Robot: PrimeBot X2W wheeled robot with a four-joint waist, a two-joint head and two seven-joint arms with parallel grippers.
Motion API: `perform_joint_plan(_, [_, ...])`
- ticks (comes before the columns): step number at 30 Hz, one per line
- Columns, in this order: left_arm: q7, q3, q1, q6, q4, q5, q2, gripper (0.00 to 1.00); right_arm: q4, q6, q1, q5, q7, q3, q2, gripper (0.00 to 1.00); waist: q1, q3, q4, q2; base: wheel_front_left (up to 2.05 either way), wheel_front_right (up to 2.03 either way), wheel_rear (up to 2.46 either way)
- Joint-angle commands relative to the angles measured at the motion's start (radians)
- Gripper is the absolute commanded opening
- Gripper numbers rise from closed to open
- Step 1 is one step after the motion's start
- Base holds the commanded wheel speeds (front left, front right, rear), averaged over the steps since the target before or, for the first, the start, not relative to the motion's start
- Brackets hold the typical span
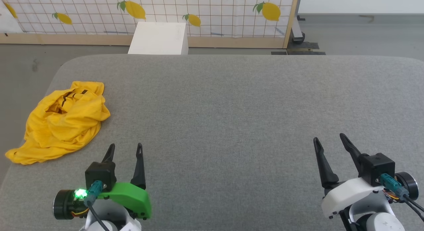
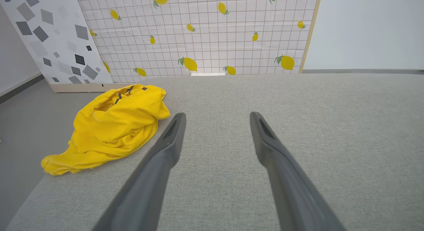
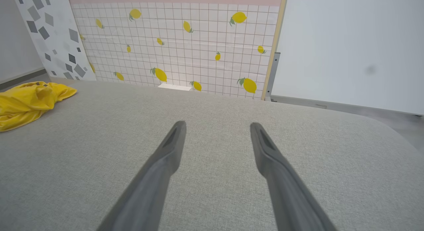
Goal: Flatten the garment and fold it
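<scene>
Near the desk's [image 1: 232, 102] left edge lies the crumpled shirt [image 1: 63, 121], untouched; at the near edge we hold our left fingers [image 1: 126, 145] and right fingers [image 1: 329, 137] spread wide apart, both gripping nothing.

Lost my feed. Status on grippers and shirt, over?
Left gripper open, empty. Right gripper open, empty. Garment crumpled, untouched, at left edge of table. Nothing between it and left gripper.

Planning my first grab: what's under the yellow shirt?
The shirt lies crumpled directly on the grey table, near its left edge. Whatever is beneath its folds is covered.
</scene>
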Motion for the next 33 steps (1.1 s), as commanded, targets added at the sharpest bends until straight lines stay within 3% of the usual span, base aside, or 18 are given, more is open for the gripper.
perform_joint_plan(1, [-0.01,-0.004,0.004,0.002,0.006,-0.011,0.0,1.0,0.009,0.0,0.015,0.013,-0.012,-0.003,0.0,1.0,0.0,-0.001,0.0,-0.0001,0.0,0.0,0.0])
perform_joint_plan(18, [-0.048,-0.009,0.002,0.011,0.04,-0.05,0.005,1.0,0.055,0.0,0.026,0.044,-0.048,-0.016,0.0,1.0,0.0,-0.009,0.033,-0.0001,0.0,0.0,0.0])
perform_joint_plan(33, [-0.083,-0.006,0.018,0.025,0.059,-0.087,0.021,1.0,0.096,-0.001,0.032,0.073,-0.074,-0.01,0.0,1.0,0.0,-0.015,0.157,-0.0001,0.0,0.0,0.0])
